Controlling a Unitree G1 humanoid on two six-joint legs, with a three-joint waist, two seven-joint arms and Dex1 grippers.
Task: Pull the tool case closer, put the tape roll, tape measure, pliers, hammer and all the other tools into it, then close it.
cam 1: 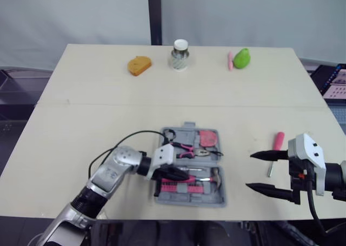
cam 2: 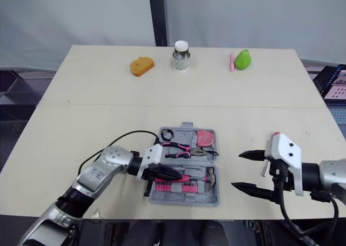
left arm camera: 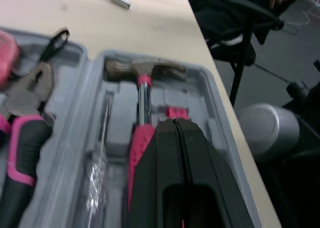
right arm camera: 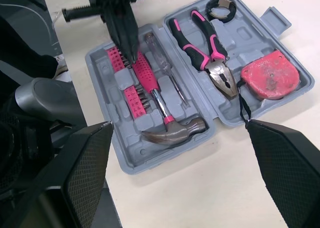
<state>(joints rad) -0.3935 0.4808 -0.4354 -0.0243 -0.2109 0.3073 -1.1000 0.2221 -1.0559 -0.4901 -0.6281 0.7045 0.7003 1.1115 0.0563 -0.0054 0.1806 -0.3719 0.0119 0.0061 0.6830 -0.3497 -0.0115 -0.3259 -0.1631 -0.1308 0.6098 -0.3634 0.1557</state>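
tool case (cam 1: 186, 201): open on bench (cam 1: 81, 127), hammer (right arm camera: 170, 130) inside | left claw (cam 2: 174, 174): clenched, over hammer handle in case | right claw (cam 1: 249, 171): spread wide, right of case | screwdriver (cam 1: 277, 141): outside, right of case

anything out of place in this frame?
One thing: a pink-handled screwdriver lies on the table right of the open tool case, beside the open right gripper, not in the case. The hammer and pliers sit in their slots.
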